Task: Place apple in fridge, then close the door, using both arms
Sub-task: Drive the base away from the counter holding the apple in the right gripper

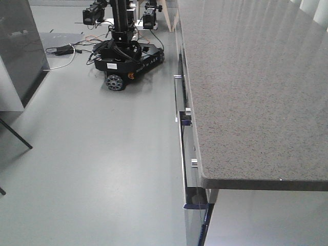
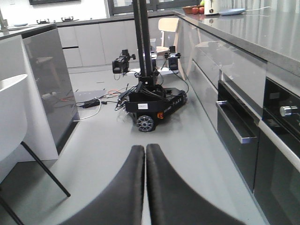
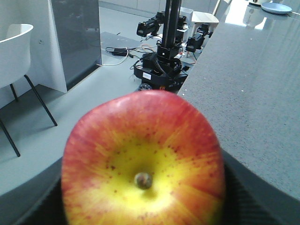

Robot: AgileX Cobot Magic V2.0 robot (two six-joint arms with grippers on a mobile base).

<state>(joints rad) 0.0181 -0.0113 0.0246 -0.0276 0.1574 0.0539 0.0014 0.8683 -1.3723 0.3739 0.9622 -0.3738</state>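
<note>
Small round red-and-yellow apple (image 3: pixel 143 159) is clamped in the right gripper (image 3: pixel 145 206), dimpled end and core axis pointing straight at the wrist camera; left gripper (image 2: pixel 145 187) is pinched closed.

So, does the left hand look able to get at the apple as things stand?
Probably not yet. The apple sits clamped between the right hand's fingers, while the left hand is shut and points over the floor toward the wheeled robot; it would have to open and turn first.
</note>
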